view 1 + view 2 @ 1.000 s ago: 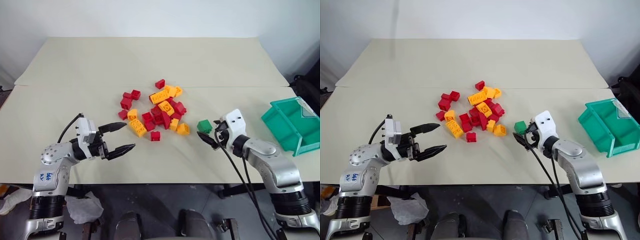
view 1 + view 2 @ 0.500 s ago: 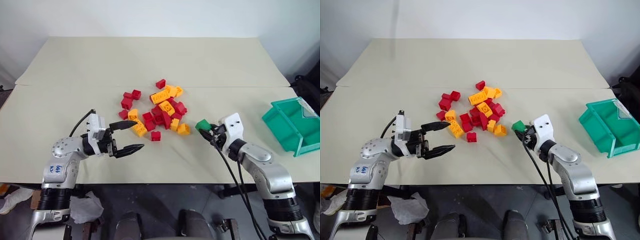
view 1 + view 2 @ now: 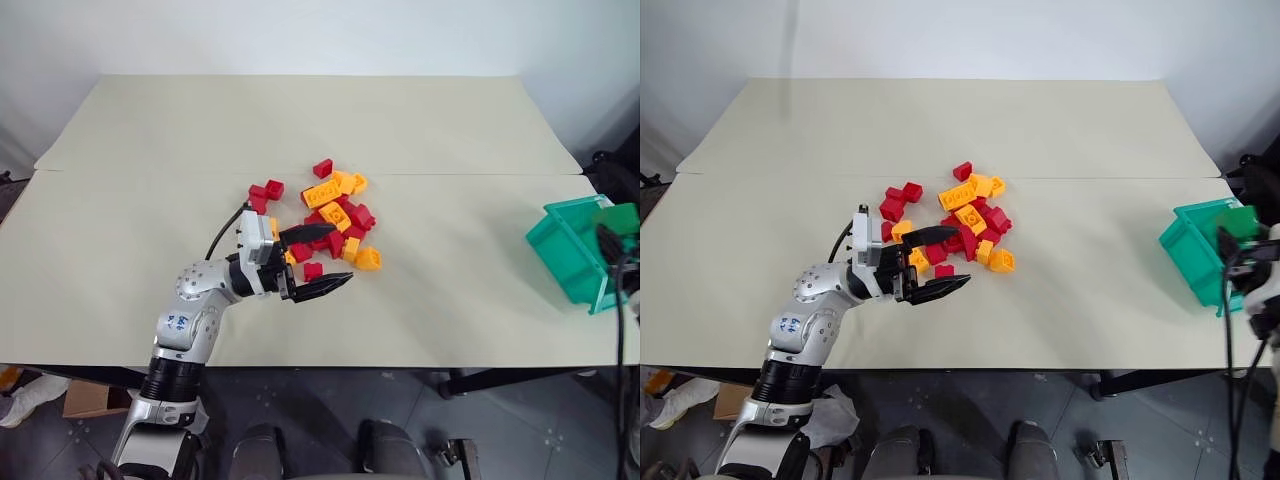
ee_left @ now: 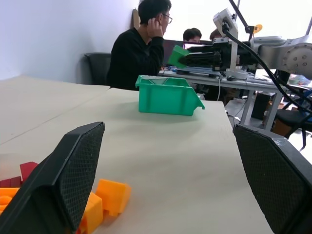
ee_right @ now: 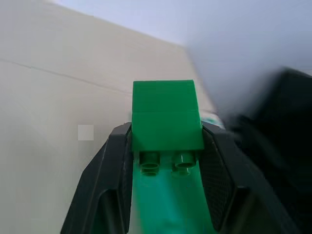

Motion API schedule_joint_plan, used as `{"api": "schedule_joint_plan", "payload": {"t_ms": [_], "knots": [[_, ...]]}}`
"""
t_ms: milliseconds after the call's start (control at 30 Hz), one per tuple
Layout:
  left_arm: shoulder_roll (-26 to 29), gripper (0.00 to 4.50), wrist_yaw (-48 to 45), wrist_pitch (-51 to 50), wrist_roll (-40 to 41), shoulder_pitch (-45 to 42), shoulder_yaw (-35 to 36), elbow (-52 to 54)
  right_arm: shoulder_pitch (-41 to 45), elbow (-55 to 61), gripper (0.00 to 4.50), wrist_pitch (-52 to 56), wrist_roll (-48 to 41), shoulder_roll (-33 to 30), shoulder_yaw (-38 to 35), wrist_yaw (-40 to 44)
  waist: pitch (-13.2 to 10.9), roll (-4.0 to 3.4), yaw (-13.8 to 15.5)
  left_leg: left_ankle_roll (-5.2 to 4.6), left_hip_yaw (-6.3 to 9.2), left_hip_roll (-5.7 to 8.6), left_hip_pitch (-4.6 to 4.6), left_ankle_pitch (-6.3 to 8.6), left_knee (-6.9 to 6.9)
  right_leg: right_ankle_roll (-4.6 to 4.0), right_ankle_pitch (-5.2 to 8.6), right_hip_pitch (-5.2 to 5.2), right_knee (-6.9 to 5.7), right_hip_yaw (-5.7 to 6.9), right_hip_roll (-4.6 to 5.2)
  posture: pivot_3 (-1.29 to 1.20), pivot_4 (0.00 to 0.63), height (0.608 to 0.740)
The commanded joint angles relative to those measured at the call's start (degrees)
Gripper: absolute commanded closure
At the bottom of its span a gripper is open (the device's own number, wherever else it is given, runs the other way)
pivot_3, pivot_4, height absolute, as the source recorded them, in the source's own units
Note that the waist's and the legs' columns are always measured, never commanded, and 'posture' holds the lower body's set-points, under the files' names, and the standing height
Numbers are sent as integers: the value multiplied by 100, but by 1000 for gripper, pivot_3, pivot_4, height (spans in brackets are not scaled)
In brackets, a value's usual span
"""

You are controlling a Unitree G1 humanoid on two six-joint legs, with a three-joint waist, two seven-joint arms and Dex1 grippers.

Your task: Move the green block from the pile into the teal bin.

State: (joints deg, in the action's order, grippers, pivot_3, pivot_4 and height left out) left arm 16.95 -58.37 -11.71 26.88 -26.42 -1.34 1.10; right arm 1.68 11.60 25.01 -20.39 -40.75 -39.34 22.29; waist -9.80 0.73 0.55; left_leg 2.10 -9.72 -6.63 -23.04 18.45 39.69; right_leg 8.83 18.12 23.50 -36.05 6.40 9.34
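Right wrist view: the green block [image 5: 165,117] sits clamped between the right gripper's [image 5: 165,161] two black fingers, studs facing the camera, with teal plastic directly beneath it.

Where the block is now: up in the air at the far right edge of the table [image 3: 300,130], right over the teal bin [image 3: 565,250]. In the left eye view it's the little green cube [image 3: 620,216] poking above the bin's rim.

What changed: a second ago the right gripper was down on the table beside the pile with its fingers spread around the block. Since then they've closed on it and the arm has swung it well off to the right and up. Pretty quick trip.

What that means: looks like the pick is done and the carry is basically over. What's left is letting go so the block lands inside the bin, not on the rim.

Pile: the pile [image 3: 325,215] of red and orange-yellow bricks is mid-table, same layout as before, no green left in it.

Left gripper: the left gripper [image 3: 320,262] has slid in toward the pile and hovers at its near edge, fingers wide apart, holding nothing.

Background: the left wrist view catches the bin [image 4: 168,95], the right gripper holding the block [image 4: 179,55] above it, and people [image 4: 136,48] seated beyond.
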Motion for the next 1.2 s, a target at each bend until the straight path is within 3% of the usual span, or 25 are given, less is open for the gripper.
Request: {"api": "schedule_joint_plan", "payload": {"t_ms": [33,200,500,667,800,1033,1200], "knots": [[144,0,-84,46,48,19,38,39,310,-577,3025,27,25,-299,-49,46,2,-3,-27,0,0,0,-1,0,1,0,0,0,1,-1,0,0,150,740],[283,0,-69,27,44,30,74,53,558,-1208,3025,112,-17,-453,158,274,2,-5,-49,-1,-1,0,-1,0,0,0,0,-1,2,-2,0,0,150,740],[540,0,130,136,41,235,441,29,676,-1469,26,-510,-39,-479,101,538,1,-8,-50,-1,-2,0,-2,0,0,0,0,-1,6,-2,0,0,150,740],[988,0,183,210,5,488,852,-185,756,-900,26,-1467,-884,-355,99,1935,-3,-18,-83,0,-2,0,0,0,-4,0,0,0,5,-2,0,0,150,740],[1470,0,145,428,-92,831,1234,-354,468,-163,26,-1518,-1410,-270,728,3005,-3,-18,-71,0,-2,-1,4,-1,-6,1,0,-2,3,-3,0,0,150,740],[2026,0,258,779,-228,1494,1763,-463,-140,85,26,-2016,-1281,-110,1708,4073,-5,-17,-3,-1,-3,1,0,2,-6,0,0,-2,9,-2,1,0,150,740],[2084,0,405,916,-231,1895,1951,-229,-245,-256,26,-2372,-1149,-51,1969,4413,-4,-17,4,-1,-3,0,1,2,-6,0,0,-1,7,-2,1,0,150,740]]}}
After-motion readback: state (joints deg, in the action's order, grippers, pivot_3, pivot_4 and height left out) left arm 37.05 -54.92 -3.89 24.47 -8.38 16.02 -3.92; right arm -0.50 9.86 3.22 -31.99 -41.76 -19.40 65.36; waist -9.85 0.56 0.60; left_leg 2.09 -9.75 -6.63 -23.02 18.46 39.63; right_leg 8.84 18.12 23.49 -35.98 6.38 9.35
